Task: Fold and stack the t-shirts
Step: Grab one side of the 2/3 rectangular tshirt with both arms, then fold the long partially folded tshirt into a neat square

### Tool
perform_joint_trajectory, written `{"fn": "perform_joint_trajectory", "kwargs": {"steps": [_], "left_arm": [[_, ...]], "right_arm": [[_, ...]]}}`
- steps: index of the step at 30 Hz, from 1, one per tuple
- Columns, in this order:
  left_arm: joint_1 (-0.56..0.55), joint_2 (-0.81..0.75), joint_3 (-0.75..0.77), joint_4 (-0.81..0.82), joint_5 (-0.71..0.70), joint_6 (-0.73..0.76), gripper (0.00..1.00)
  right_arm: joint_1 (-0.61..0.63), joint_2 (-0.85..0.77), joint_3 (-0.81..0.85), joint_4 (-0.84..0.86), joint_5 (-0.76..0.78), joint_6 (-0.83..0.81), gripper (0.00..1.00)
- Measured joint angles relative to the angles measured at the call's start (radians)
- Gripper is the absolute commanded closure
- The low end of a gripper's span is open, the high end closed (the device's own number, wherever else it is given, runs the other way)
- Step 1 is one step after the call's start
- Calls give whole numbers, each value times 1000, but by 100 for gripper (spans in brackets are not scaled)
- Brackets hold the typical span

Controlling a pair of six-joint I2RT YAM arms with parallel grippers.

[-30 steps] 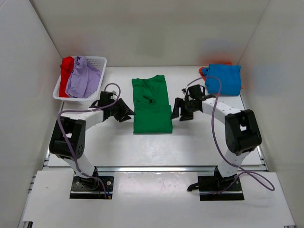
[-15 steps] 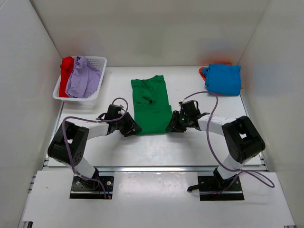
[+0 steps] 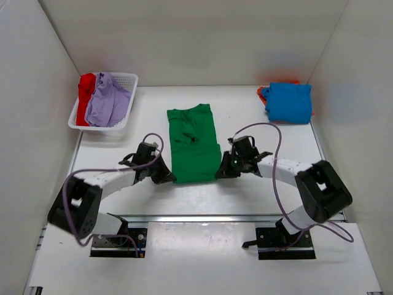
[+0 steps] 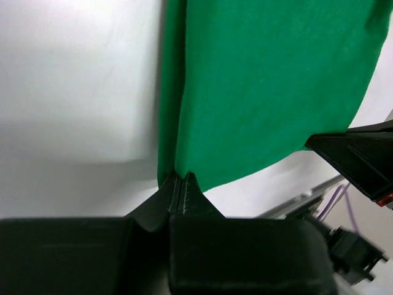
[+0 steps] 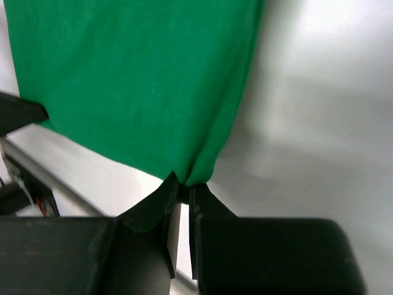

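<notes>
A bright green t-shirt (image 3: pixel 193 144) lies folded lengthwise in the middle of the table, collar end far. My left gripper (image 3: pixel 169 178) is shut on its near left corner, and in the left wrist view the green t-shirt (image 4: pixel 264 86) runs up from the pinched fingertips (image 4: pixel 182 182). My right gripper (image 3: pixel 219 174) is shut on the near right corner, the green t-shirt (image 5: pixel 135 80) bunching between its tips (image 5: pixel 184 184). A blue t-shirt (image 3: pixel 288 102) lies folded on a red one at the far right. Lavender (image 3: pixel 107 101) and red (image 3: pixel 85 92) t-shirts sit crumpled in the basket.
A white mesh basket (image 3: pixel 126 83) stands at the far left against the left wall. White walls close in the table on three sides. The opposite gripper's black finger (image 4: pixel 359 153) shows at the right of the left wrist view.
Both grippers slid along the shirt's sides toward me to its near corners and closed on them. The near hem has shifted slightly toward the arms.
</notes>
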Motion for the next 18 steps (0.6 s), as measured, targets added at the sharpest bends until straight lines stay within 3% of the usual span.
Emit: {"fn": "perform_joint_trajectory", "kwargs": {"steps": [11, 18], "left_arm": [[-150, -446, -263, -193, -29, -55, 100], [-75, -460, -170, -279, -9, -55, 100]], "right_arm": [[244, -268, -218, -72, -1, 75, 100], [170, -299, -106, -171, -34, 56, 100]]}}
